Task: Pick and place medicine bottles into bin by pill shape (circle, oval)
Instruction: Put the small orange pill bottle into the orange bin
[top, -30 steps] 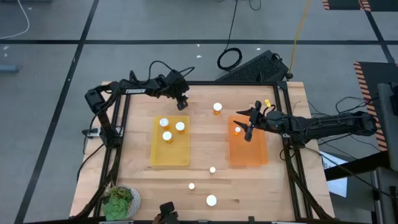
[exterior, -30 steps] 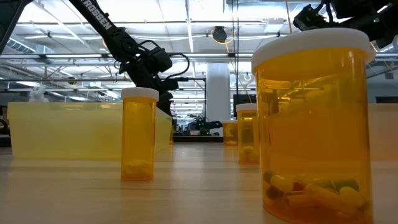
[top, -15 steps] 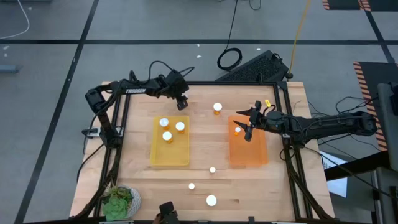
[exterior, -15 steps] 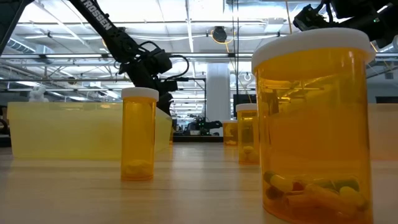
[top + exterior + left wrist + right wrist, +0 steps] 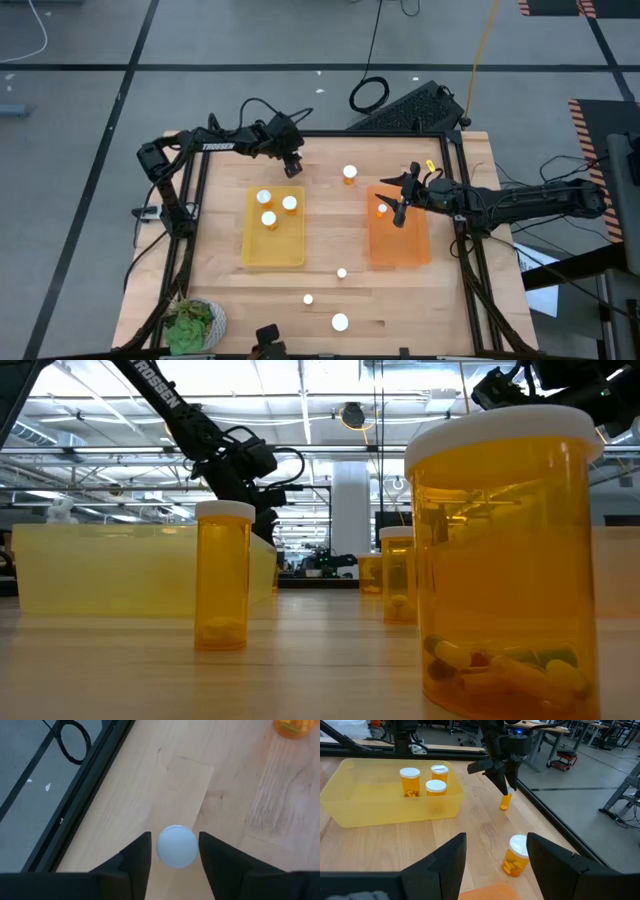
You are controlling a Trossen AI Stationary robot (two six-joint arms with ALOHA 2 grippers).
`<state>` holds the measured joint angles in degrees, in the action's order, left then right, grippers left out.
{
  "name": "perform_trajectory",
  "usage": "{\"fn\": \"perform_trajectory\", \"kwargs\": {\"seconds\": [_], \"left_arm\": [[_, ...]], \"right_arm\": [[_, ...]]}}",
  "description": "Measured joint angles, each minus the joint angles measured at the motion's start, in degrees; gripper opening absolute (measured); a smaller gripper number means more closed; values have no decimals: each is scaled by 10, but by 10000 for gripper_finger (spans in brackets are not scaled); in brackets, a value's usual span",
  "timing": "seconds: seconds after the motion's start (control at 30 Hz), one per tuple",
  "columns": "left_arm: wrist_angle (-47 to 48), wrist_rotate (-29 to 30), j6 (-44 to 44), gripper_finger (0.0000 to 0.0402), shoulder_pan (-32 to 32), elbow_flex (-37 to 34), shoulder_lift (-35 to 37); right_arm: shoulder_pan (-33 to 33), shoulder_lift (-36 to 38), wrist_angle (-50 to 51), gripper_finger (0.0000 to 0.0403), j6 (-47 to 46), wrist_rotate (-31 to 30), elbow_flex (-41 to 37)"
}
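Observation:
Amber medicine bottles with white caps stand about the table. My left gripper [image 5: 292, 166] is at the far left of the table, fingers pointing down, shut on one small bottle [image 5: 505, 802]. My right gripper [image 5: 398, 200] hovers open over the orange bin [image 5: 400, 245], beside a bottle [image 5: 381, 209] that stands in it. The yellow bin [image 5: 273, 250] holds three upright bottles [image 5: 268, 218]. One bottle [image 5: 349, 174] stands on the table between the grippers, past the orange bin's far edge. My left gripper pinches the small bottle's round white cap [image 5: 162, 847] between its two fingers, coming from above and pointing down. The amber body [image 5: 504, 805] hangs tilted below the fingertips. I cannot tell whether its bottom touches the table.
Three loose bottles stand near the front edge [image 5: 342, 272] [image 5: 308, 298] [image 5: 340, 322]. A green plant in a whitish pot [image 5: 195, 322] sits at the near left corner. A black frame [image 5: 195, 200] runs around the tabletop.

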<state>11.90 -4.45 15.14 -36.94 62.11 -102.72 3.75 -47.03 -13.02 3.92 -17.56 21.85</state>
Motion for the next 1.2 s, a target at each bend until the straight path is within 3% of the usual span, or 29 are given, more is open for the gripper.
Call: {"fn": "perform_trajectory", "kwargs": {"seconds": [0.27, 0.67, 1.0, 1.2], "left_arm": [[0, 0, 1, 128, 0, 0, 0], [6, 0, -3, 133, 3, 0, 16], [12, -5, -24, 133, 32, 0, 104], [14, -43, -35, 134, 82, 0, 157]], "right_arm": [[0, 0, 0, 203, 0, 0, 0], [0, -13, -26, 203, -12, -2, 0], [0, -157, -224, 203, -22, -3, 4], [0, -256, -224, 203, -25, -3, 78]]}}
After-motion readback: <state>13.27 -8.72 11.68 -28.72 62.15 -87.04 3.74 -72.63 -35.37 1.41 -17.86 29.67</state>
